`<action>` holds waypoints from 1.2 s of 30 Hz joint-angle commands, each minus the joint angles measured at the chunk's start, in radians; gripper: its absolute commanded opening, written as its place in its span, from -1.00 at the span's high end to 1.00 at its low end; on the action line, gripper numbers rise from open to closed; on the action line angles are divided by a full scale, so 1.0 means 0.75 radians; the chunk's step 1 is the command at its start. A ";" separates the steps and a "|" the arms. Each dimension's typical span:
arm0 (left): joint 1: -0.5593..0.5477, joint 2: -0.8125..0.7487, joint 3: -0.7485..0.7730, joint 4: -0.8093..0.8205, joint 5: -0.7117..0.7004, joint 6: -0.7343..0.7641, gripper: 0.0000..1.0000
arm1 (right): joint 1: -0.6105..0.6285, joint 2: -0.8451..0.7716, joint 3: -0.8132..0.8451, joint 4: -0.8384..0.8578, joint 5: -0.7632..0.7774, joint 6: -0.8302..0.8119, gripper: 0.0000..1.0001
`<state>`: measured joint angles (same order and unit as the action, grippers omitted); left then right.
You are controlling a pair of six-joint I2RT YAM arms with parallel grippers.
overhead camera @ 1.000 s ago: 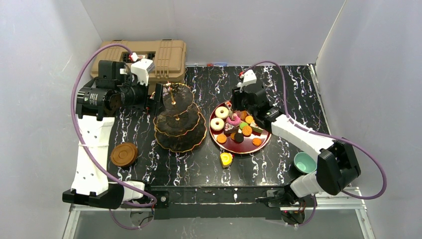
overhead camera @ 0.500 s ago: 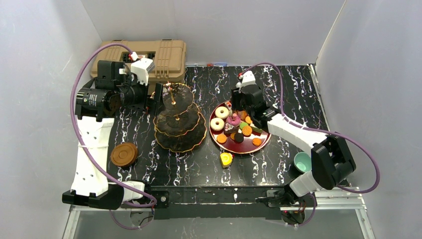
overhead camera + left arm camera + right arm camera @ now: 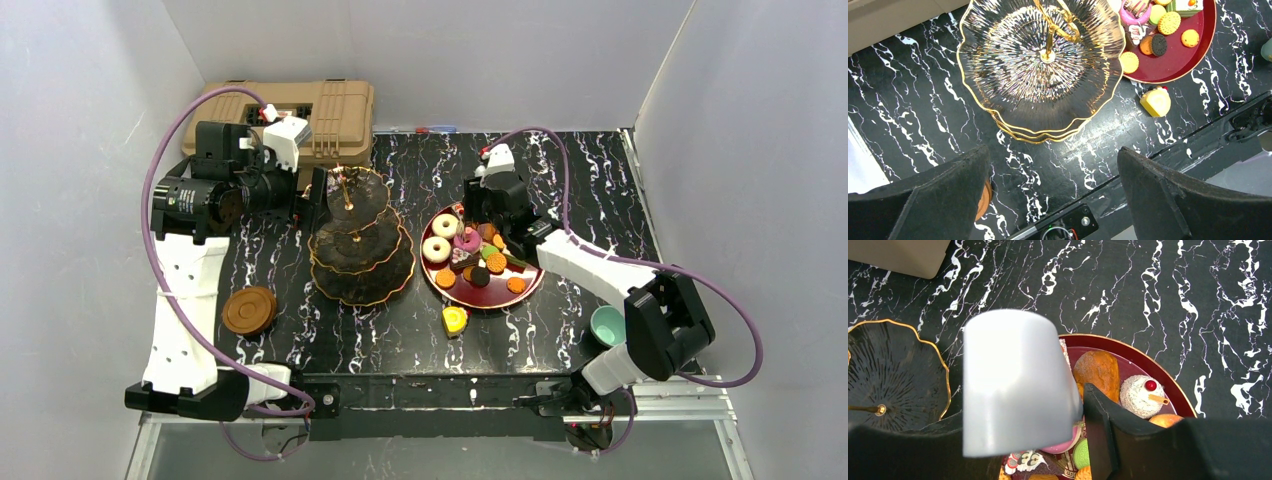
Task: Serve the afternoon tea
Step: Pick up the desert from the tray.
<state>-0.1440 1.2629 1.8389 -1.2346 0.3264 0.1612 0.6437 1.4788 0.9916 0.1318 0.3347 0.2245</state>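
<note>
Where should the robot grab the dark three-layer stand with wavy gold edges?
Probably by the thin gold loop handle atop the dark three-tier stand, coming straight down from above. The stand sits upright, its scalloped tiers look too wide to pinch, and the slim loop sticks up clear.

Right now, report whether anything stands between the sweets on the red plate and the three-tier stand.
Nothing visible does. Only bare table lies between the red plate holding the sweets and the three-tier stand. The yellow cake lies nearer the arm bases, off that line.
</note>
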 commanded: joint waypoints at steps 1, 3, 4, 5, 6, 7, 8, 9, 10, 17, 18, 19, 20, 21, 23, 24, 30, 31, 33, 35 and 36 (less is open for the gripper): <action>0.006 -0.044 -0.006 -0.012 0.025 0.016 -0.94 | 0.009 -0.044 0.000 0.043 0.016 0.030 -0.16; 0.006 -0.048 -0.011 -0.011 0.025 0.020 -0.95 | 0.009 -0.048 0.001 0.042 0.019 0.032 -0.17; 0.006 -0.051 -0.010 -0.011 0.025 0.020 -0.95 | 0.009 -0.052 0.003 0.040 0.024 0.032 -0.18; 0.006 -0.053 -0.013 -0.011 0.025 0.020 -0.95 | 0.009 -0.056 0.006 0.038 0.031 0.029 -0.19; 0.006 -0.053 -0.014 -0.012 0.025 0.021 -0.95 | 0.009 -0.060 0.008 0.036 0.035 0.027 -0.20; 0.006 -0.054 -0.014 -0.012 0.025 0.020 -0.95 | 0.009 -0.064 0.015 0.034 0.038 0.025 -0.21; 0.006 -0.054 -0.013 -0.011 0.027 0.020 -0.95 | 0.009 -0.068 0.023 0.029 0.035 0.024 -0.22; 0.006 -0.054 -0.013 -0.012 0.030 0.020 -0.95 | 0.009 -0.070 0.029 0.023 0.033 0.024 -0.24; 0.006 -0.052 -0.007 -0.011 0.034 0.020 -0.95 | 0.009 -0.072 0.036 0.018 0.033 0.026 -0.25; 0.006 -0.056 -0.013 -0.013 0.046 0.017 -0.95 | 0.009 -0.090 0.040 0.012 0.023 0.047 -0.25; 0.006 -0.057 -0.015 -0.014 0.046 0.017 -0.95 | 0.009 -0.090 0.035 0.014 0.022 0.050 -0.26; 0.006 -0.060 -0.015 -0.011 0.046 0.018 -0.95 | 0.009 -0.088 0.031 0.014 0.020 0.051 -0.25; 0.006 -0.060 -0.013 -0.012 0.044 0.018 -0.95 | 0.009 -0.085 0.028 0.011 0.019 0.053 -0.25; 0.006 -0.060 -0.011 -0.011 0.045 0.018 -0.95 | 0.009 -0.081 0.025 0.007 0.019 0.054 -0.25; 0.006 -0.060 -0.008 -0.011 0.044 0.019 -0.95 | 0.009 -0.073 0.011 0.007 0.018 0.058 -0.25; 0.006 -0.060 -0.006 -0.011 0.041 0.019 -0.94 | 0.009 -0.069 0.004 0.008 0.018 0.059 -0.25; 0.006 -0.058 0.005 -0.011 0.037 0.022 -0.95 | 0.009 -0.054 -0.040 0.009 0.032 0.043 -0.25; 0.006 -0.057 0.005 -0.011 0.037 0.023 -0.95 | 0.009 -0.049 -0.049 0.012 0.037 0.034 -0.23; 0.006 -0.054 0.007 -0.012 0.037 0.023 -0.95 | 0.009 -0.034 -0.060 0.011 0.049 0.018 -0.22; 0.006 -0.053 0.009 -0.014 0.039 0.019 -0.95 | 0.009 -0.022 -0.066 0.003 0.058 0.009 -0.21; 0.006 -0.053 0.009 -0.013 0.041 0.020 -0.95 | 0.009 -0.021 -0.071 0.004 0.059 0.008 -0.20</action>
<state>-0.1440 1.2434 1.8389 -1.2346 0.3401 0.1650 0.6437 1.4590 0.9520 0.1165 0.3439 0.2554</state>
